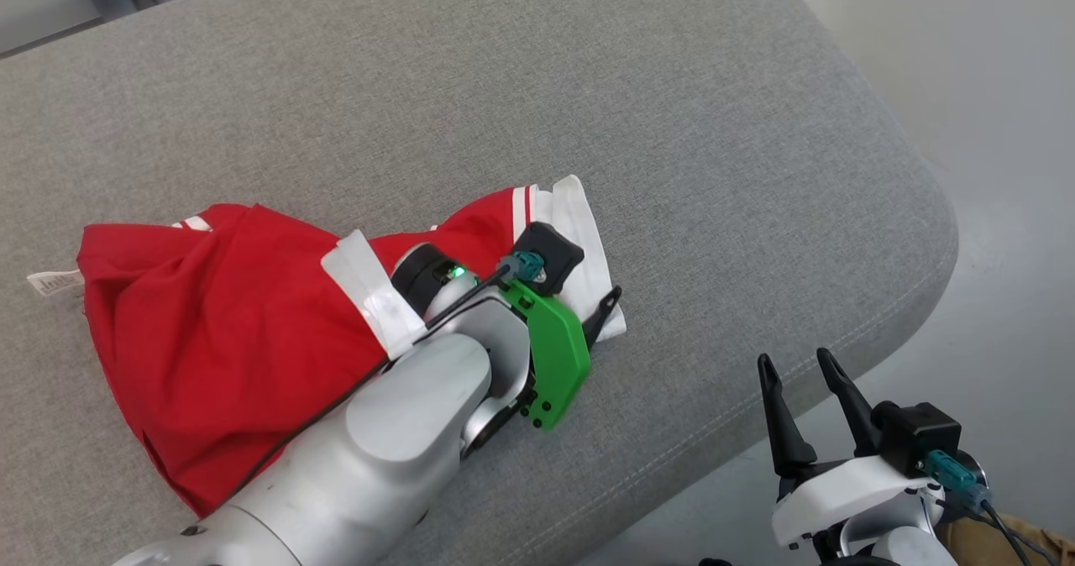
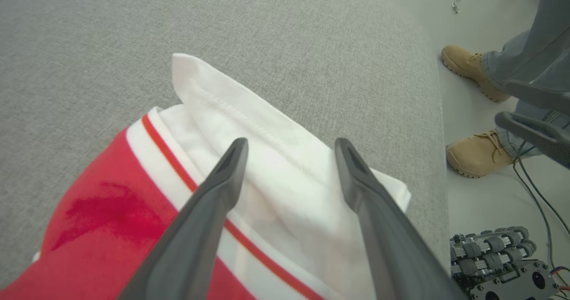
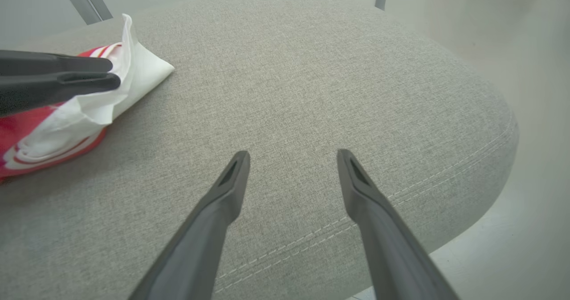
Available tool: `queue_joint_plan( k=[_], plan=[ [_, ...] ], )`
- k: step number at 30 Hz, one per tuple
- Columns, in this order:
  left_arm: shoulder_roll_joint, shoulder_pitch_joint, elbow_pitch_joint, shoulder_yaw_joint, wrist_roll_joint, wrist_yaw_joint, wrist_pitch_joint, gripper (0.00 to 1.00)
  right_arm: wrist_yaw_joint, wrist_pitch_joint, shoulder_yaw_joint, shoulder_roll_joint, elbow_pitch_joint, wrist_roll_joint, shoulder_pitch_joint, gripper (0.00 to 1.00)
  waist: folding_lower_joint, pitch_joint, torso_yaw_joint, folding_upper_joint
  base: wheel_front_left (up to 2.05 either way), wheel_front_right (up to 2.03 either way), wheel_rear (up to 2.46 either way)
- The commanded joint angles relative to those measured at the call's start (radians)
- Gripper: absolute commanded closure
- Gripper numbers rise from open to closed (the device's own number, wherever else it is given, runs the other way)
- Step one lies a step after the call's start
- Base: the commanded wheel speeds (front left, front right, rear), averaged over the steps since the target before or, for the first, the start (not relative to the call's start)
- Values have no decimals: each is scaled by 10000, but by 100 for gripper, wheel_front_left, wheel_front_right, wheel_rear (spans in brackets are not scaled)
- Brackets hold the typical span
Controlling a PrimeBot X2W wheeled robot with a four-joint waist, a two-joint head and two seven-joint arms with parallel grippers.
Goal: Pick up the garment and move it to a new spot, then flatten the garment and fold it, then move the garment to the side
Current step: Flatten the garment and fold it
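Crumpled red jersey garment with white striped hem [image 1: 218, 322] lies on grey fabric cushion [image 1: 672, 87]. Left gripper [image 2: 290, 145] spread wide over the white hem. Right gripper [image 1: 796, 360] spread wide, empty, near cushion edge. Judgement: light, limp cloth; pinch the doubled hem.

Bare grey cushion [image 1: 672, 129] lies open right of the garment [image 1: 210, 322]; a person's boots [image 2: 476, 155] stand beside its edge

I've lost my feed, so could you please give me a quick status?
Left gripper open, over white end of garment. Right gripper open, empty, at edge of cushion. Garment bunched, not folded. Person's boots on floor beside cushion.
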Motion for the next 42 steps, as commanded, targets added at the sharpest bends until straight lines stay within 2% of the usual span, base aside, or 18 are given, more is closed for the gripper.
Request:
queue_joint_plan(
  k=[1,9,13,17,19,22,28,31,37,42],
  plan=[
    [7,190,79,-50,28,16,-29,0,-18,-2,15,-14,20,46,-26,0,0,9,-22,-1,0,0,0],
    [-307,589,488,-221,-298,-172,-449,0,-18,-2,-12,-14,74,93,-59,0,0,8,-39,-1,0,0,0],
    [-356,491,-325,81,-720,-247,-1194,0,-18,-3,-214,-14,42,-74,106,0,0,-171,247,-1,0,0,0],
    [-355,688,-1329,513,-1166,-13,-1727,0,-18,-2,-449,-15,-103,-278,204,0,0,-466,618,-1,0,0,0],
    [-94,901,-1853,795,-1291,217,-1976,0,-18,-3,-578,-15,-197,-383,283,0,0,-653,843,-1,0,0,0],
    [604,1456,-2800,1301,-1617,693,-2252,0,-18,-3,-740,-18,-352,-579,373,0,0,-930,1218,-1,0,0,0],
    [2557,3328,-4697,2251,-2385,1862,-2414,0,-18,-3,-901,-17,-513,-884,569,0,0,-1312,2008,-1,0,0,0],
    [3393,4012,-5150,2563,-2603,2332,-2310,0,-18,-3,-923,-17,-536,-1012,643,0,0,-1342,2442,-1,0,0,0],
    [3922,4366,-4982,2770,-2903,2745,-1988,0,-18,-3,-835,-18,-477,-1161,567,0,0,-1358,2948,-1,0,0,0],
    [3681,4342,-4487,2891,-3312,2814,-1646,0,-18,-2,-770,-20,-439,-1194,401,0,0,-1295,3084,-1,0,0,0]
  ],
)
